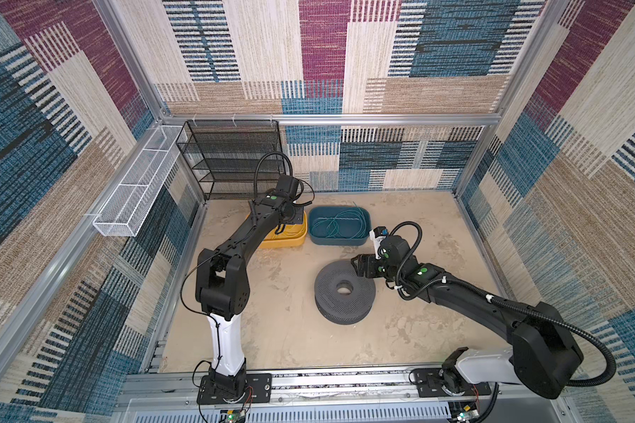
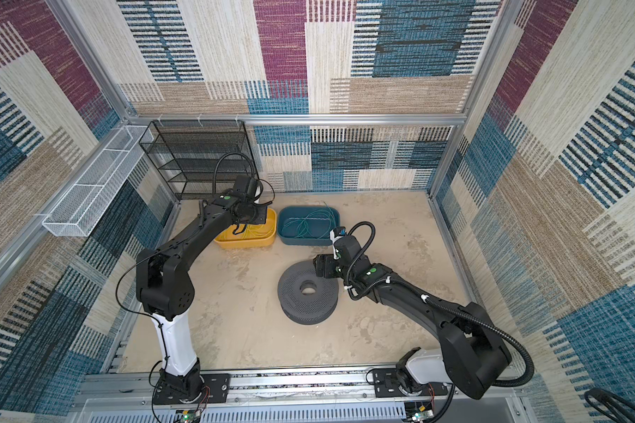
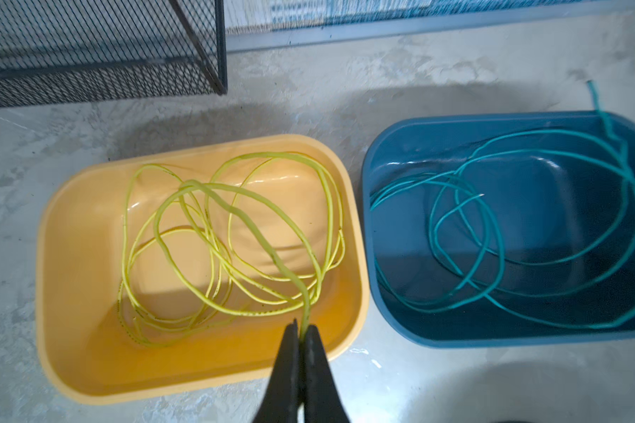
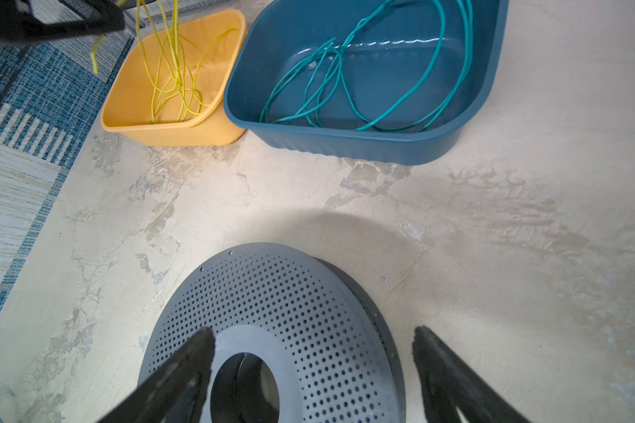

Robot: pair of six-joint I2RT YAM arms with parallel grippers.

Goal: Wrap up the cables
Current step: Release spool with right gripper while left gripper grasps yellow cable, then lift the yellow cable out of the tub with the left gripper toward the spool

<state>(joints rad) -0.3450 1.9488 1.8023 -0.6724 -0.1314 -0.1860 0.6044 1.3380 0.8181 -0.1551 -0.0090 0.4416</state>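
My left gripper [image 3: 301,331] has its jaws pressed together on one strand of the yellow cable [image 3: 235,216]. The pinch is right at the tips, above the near rim of the yellow tub [image 3: 63,322]. From there the strand drops into a loose tangle of loops covering the tub's floor. Seen from the right wrist, only a little of it sticks out past the pinch.

My right gripper [image 4: 312,331] has its jaws spread wide and holds nothing. It hovers over the grey perforated spool [image 4: 272,285], which sits on the table [image 4: 492,238] well apart from both tubs. The teal cable [image 3: 492,234] lies coiled in the blue tub [image 3: 382,293] just beside the yellow one, with one end poking over the far rim.

My worries, as I judge them:
- The cord is far thinner than my fingers and I hold it near its end, so a tug could pull it out of my grip.
- The loops cross each other many times. Pulled up fast, they may tighten into a knot rather than pay out.
- A snag on the rim could drag or tip the light tub into the blue one.
- The black mesh rack [image 3: 88,55] is near, and a swinging loop might catch on it.
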